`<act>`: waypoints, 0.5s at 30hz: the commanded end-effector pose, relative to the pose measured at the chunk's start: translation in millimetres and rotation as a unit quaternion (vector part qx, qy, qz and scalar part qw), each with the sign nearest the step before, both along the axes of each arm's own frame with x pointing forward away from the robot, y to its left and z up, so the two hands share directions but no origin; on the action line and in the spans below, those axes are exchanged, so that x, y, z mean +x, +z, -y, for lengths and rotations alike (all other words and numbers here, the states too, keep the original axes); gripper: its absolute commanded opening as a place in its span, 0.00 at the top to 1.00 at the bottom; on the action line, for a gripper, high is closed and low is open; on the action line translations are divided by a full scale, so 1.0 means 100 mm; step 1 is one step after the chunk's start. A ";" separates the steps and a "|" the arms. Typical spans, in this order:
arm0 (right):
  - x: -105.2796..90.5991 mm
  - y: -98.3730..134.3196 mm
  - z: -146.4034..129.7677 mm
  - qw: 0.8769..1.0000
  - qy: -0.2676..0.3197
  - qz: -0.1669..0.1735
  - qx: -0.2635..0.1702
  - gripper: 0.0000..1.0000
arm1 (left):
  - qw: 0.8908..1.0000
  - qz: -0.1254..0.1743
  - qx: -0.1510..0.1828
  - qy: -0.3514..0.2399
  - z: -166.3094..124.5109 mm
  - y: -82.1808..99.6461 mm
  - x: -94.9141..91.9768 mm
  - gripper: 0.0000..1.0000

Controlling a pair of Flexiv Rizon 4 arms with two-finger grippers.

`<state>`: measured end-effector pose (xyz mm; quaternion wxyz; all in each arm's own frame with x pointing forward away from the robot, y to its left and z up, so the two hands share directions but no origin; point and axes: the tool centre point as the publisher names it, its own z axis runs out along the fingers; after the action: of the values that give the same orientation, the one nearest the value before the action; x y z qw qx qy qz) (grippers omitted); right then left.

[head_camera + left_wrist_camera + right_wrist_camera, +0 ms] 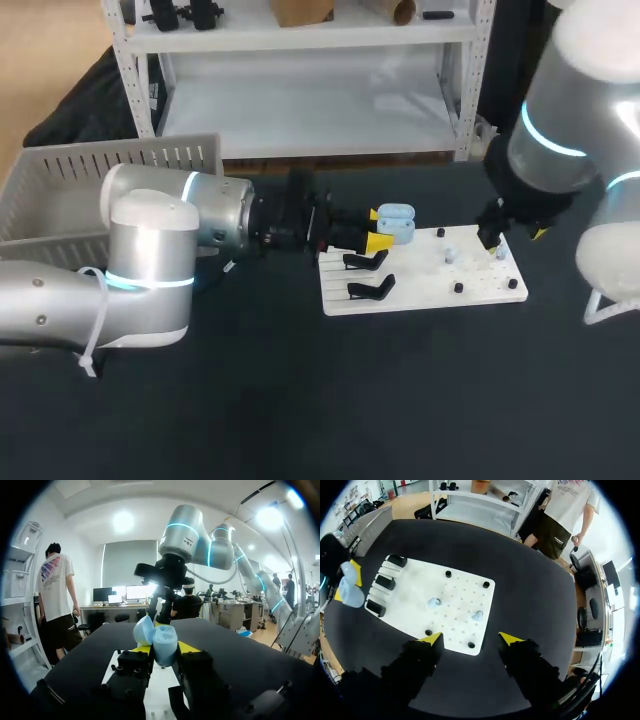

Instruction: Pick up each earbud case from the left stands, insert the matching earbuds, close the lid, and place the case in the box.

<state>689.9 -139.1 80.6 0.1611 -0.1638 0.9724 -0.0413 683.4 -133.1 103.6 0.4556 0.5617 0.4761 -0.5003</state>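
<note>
Left gripper pinches the open case over the board's stands. Right gripper gapes empty above the board's other end; one earbud sits mid-board, another near that end, a basket beyond the stands.

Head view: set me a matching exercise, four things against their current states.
Things: 1 earbud case; 2 right hand; 3 earbuds; 4 black stands.
States: A empty, on the white board's left end; B open, holding nothing; C in the left hand, lid open; D loose, one mid-board, one near the board's right end.
Pairs: 1-C, 2-B, 3-D, 4-A.
</note>
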 end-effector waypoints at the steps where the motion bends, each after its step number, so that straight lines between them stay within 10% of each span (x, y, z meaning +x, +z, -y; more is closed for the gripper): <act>1: 0.14 -0.13 -0.04 1.000 -0.012 -0.006 -0.024 0.51 | 1.000 0.000 -0.001 -0.001 0.00 -0.01 0.01 1.00; 15: 0.26 -0.43 0.02 0.998 -0.034 -0.030 -0.037 0.46 | 1.000 0.000 -0.001 -0.001 0.00 -0.01 0.01 1.00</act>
<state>712.5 -143.3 40.7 0.1259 -0.1393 0.9793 -0.0754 683.4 -133.2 103.6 0.4555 0.5617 0.4761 -0.5003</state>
